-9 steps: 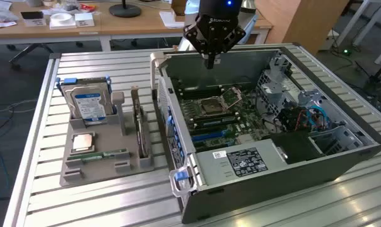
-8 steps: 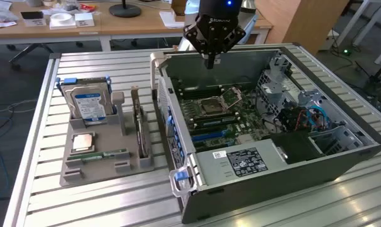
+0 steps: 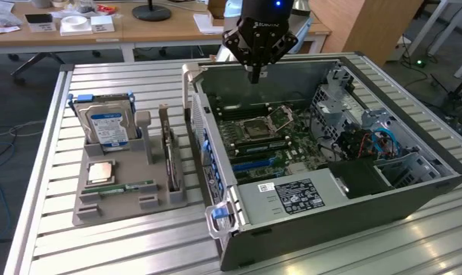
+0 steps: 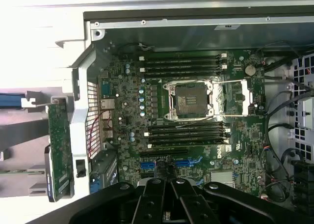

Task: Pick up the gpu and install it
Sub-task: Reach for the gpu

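My hand (image 3: 254,73): closed tight, holding nothing, poised over the open computer case (image 3: 414,197) near its far wall. The gpu (image 3: 169,153): upright in the grey rack (image 3: 112,203), on the exterior view's left of the case, untouched. Hazards, as I judge them: lowering here strikes the motherboard (image 3: 292,143), and a closed hand would knock the card over.
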`<state>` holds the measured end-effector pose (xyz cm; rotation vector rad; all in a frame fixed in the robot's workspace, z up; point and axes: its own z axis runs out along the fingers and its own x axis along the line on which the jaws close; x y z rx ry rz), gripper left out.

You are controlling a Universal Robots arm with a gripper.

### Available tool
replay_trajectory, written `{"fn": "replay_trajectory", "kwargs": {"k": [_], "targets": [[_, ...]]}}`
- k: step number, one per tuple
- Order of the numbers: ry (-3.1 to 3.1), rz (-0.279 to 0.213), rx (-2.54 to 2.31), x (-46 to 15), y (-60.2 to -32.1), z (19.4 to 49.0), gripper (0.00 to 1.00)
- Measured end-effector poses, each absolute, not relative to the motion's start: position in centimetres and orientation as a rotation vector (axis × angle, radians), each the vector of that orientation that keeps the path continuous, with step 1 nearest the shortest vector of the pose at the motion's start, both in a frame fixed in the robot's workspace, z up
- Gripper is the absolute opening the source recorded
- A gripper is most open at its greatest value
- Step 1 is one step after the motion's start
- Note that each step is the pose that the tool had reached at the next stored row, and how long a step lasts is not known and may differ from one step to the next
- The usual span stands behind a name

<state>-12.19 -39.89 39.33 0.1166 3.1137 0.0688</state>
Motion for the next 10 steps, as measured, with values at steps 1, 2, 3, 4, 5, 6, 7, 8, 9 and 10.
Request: {"fn": "replay_trajectory", "kwargs": {"k": [1,2,3,4,5,6,7,8,9,10], "targets": [[3.114,0.069,0.117,-12.19,-39.89,39.33,0.11],[3.114,0.069,0.117,-12.19,-39.88,39.33,0.11],[3.114,0.069,0.116,-12.2,-39.88,39.33,0.11],[3.114,0.069,0.117,-12.24,-39.88,39.32,0.11],[3.114,0.069,0.117,-12.32,-39.88,39.32,0.11],[3.114,0.069,0.117,-12.44,-39.89,39.33,0.11],[3.114,0.069,0.117,-12.57,-39.88,39.33,0.11],[3.114,0.069,0.117,-12.73,-39.89,39.32,0.11],[3.114,0.069,0.117,-12.91,-39.88,39.32,0.11],[3.114,0.069,0.117,-13.1,-39.88,39.32,0.11]]}}
